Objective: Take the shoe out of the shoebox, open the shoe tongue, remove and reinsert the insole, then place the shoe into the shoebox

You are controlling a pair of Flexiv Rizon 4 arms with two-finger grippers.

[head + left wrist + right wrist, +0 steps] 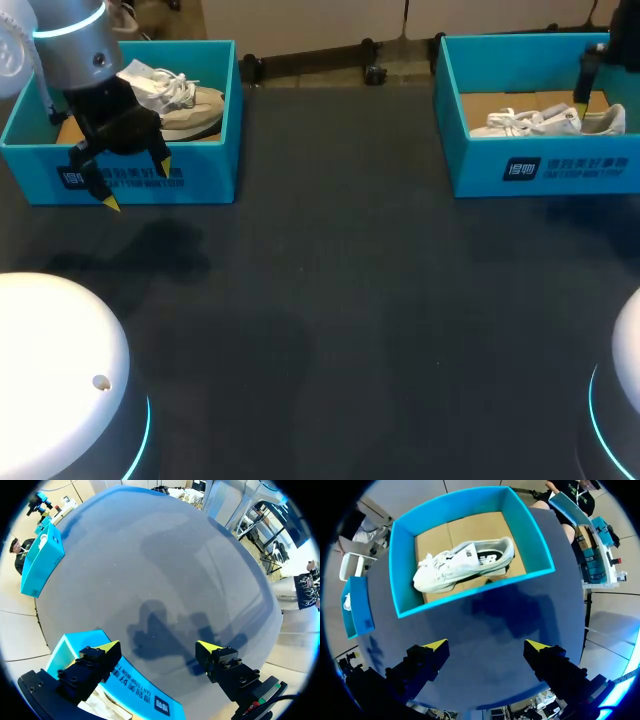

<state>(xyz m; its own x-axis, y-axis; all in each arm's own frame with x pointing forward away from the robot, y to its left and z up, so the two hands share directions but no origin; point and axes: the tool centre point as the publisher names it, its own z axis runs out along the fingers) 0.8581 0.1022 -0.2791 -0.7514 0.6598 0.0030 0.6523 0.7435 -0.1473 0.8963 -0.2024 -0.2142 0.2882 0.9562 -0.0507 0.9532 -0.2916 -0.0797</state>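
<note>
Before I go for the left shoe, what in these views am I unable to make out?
Left shoe: in the head view it is partly hidden behind the left gripper and its arm; in the left wrist view only a pale sliver shows under the gripper.
Insoles: they sit inside the shoes and only the white shoe's shows, in the right wrist view.
White shoe: its tongue is too small in the head view to tell whether it is open.

Mostly matt, little gloss.
Shoebox point(402, 570): smooth teal card walls, raw brown card floor. Shoe point(462, 562): white smooth upper w/ cloth laces. Table point(350, 300): dark, matt. Left arm point(75, 45): satin silver metal.
</note>
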